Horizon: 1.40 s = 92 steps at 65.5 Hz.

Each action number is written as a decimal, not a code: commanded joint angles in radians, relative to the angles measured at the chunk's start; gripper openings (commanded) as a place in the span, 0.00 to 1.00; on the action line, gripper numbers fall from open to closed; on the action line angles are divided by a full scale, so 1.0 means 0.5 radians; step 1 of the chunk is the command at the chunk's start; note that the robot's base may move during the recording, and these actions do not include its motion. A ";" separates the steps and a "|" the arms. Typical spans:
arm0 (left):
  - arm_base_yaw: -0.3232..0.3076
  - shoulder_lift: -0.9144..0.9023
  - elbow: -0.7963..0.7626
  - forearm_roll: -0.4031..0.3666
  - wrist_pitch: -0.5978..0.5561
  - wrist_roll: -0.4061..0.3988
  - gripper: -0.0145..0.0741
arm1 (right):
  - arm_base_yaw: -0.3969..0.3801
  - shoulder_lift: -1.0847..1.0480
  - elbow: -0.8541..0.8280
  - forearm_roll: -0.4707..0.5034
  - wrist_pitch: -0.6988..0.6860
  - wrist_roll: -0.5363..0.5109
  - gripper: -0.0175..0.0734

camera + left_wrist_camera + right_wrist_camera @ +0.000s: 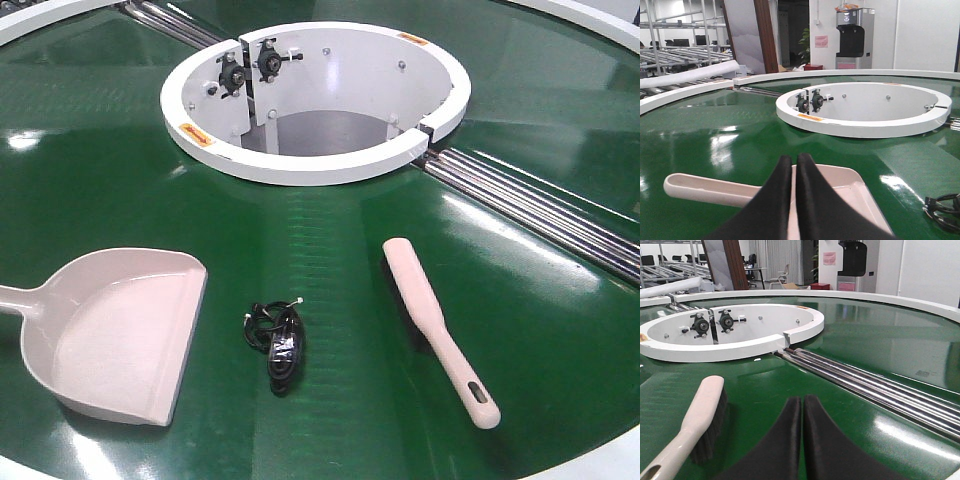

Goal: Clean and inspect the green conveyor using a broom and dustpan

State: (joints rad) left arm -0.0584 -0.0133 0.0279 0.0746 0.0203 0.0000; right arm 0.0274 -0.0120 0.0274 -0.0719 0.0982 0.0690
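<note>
The beige-pink dustpan [120, 335] lies on the green conveyor [330, 260] at the near left, its handle running off the left edge. The beige broom [435, 325] lies to the right, bristles down, slotted handle end nearest me. In the left wrist view my left gripper [791, 159] is shut and empty, above the dustpan [845, 185] where handle meets pan. In the right wrist view my right gripper [802, 401] is shut and empty, just right of the broom [700, 415]. Neither gripper shows in the front view.
A black coiled cable with a small device [278, 345] lies between dustpan and broom. The white central ring [320, 100] opens onto a hole behind them. Silver roller rods [540, 205] run diagonally at the right. A white outer rim [685, 87] bounds the belt.
</note>
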 commanded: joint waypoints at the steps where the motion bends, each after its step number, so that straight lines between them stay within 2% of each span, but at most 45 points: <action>1: 0.003 0.013 0.018 -0.004 -0.156 -0.013 0.16 | -0.011 -0.020 0.008 -0.007 -0.149 -0.022 0.18; 71: 0.003 0.013 0.018 -0.004 -0.164 -0.013 0.16 | -0.011 -0.020 0.008 -0.007 -0.149 -0.022 0.18; 81: 0.003 0.013 0.017 -0.002 -0.223 0.000 0.16 | -0.011 -0.020 0.008 -0.007 -0.149 -0.022 0.18; 92: 0.003 0.013 -0.147 -0.062 -0.295 -0.013 0.16 | -0.011 -0.020 0.008 -0.007 -0.149 -0.022 0.18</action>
State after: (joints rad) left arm -0.0584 -0.0133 0.0241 0.0686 -0.0282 0.0000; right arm 0.0274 -0.0120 0.0274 -0.0719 0.0982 0.0690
